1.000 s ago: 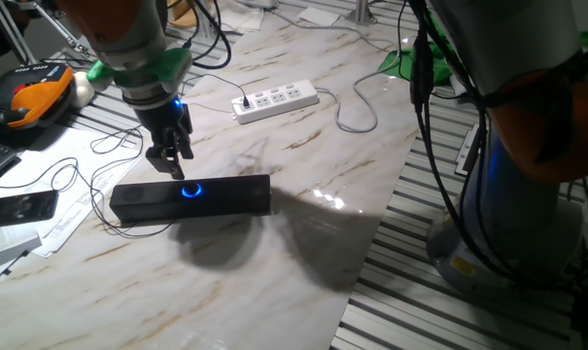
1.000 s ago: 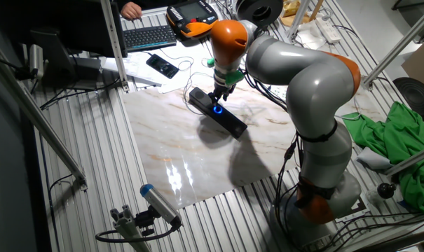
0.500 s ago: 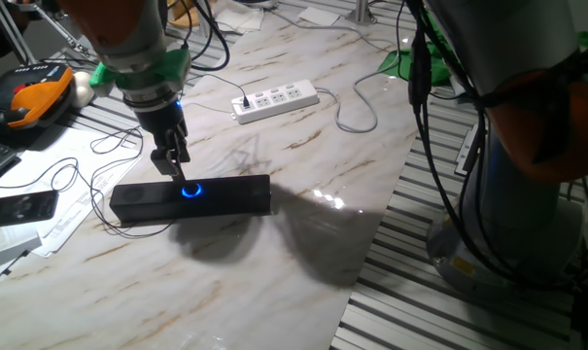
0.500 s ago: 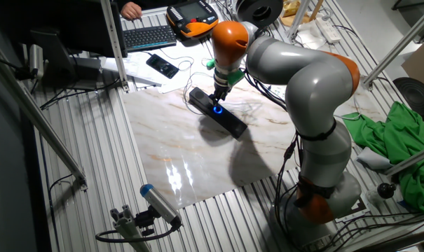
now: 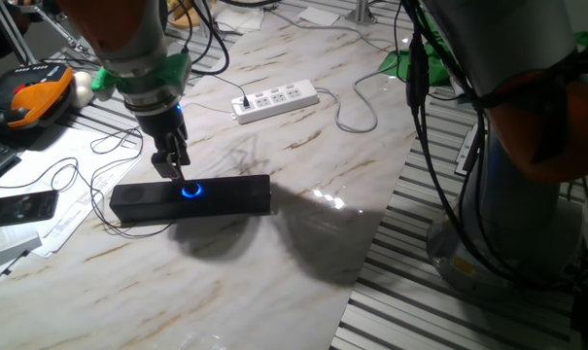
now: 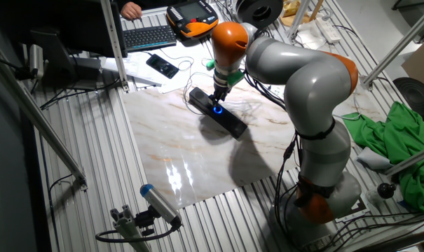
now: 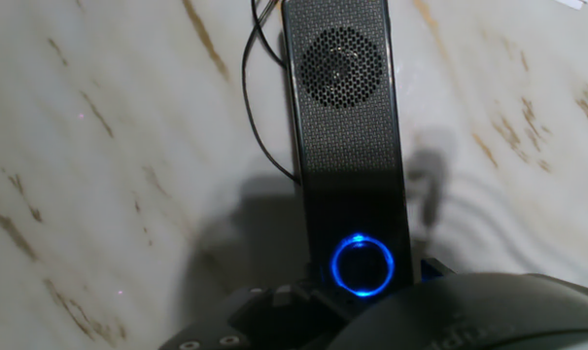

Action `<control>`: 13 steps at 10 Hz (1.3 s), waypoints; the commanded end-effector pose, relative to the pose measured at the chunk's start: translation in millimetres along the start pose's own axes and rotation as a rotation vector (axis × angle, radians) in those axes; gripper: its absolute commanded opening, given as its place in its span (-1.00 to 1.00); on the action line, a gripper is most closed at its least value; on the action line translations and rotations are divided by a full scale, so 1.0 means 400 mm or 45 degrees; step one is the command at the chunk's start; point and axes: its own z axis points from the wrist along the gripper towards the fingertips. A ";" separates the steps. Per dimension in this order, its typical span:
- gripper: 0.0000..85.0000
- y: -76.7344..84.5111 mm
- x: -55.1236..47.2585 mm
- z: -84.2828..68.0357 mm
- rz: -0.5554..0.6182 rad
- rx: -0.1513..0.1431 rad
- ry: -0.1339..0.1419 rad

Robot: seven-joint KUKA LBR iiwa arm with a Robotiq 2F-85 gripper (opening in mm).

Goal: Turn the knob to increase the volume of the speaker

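Note:
The speaker [image 5: 190,197] is a long black bar lying flat on the marble table, also seen in the other fixed view [image 6: 219,112]. Its knob [image 5: 190,191] glows with a blue ring in the middle of the bar. In the hand view the knob [image 7: 363,264] sits low in the picture, with the speaker grille [image 7: 342,66] above it. My gripper [image 5: 173,171] points down and hovers just above and behind the knob. Its fingers show as one narrow dark shape, so I cannot tell the gap between them. In the other fixed view the gripper [image 6: 216,100] is right over the blue ring.
A white power strip [image 5: 275,100] lies behind the speaker, with a grey cable [image 5: 357,115] to its right. A flat black smartphone [image 5: 17,208], papers and thin black wires [image 5: 75,175] lie to the left. The table's edge [image 5: 371,262] is at the right.
The gripper's two fingers showed apart one second ago and now look like one narrow shape, as if the hand has turned. It stays over the knob. The speaker has not moved.

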 end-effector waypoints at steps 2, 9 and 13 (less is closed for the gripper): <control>0.20 0.000 0.002 0.004 0.000 0.000 0.001; 0.20 0.009 0.004 0.023 0.000 0.001 -0.016; 0.20 0.014 0.002 0.046 -0.001 -0.002 -0.032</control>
